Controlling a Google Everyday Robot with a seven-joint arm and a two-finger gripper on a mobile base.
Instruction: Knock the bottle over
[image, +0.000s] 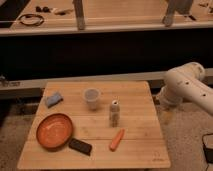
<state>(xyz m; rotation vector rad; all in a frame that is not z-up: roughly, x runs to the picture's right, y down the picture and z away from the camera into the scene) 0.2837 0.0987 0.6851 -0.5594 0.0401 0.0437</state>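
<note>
The bottle (114, 112) is small, slim and whitish with a white cap. It stands upright near the middle of the wooden table (145, 150). My white arm (187, 90) comes in from the right, beyond the table's right edge. The gripper (165, 116) hangs below the arm just off that edge, to the right of the bottle and well apart from it.
A translucent plastic cup (92, 98) stands behind and left of the bottle. An orange carrot (116, 139) lies in front of it. An orange bowl (54, 131) with a black block beside it sits front left. A blue sponge (53, 99) lies back left. A dark bench runs behind the table.
</note>
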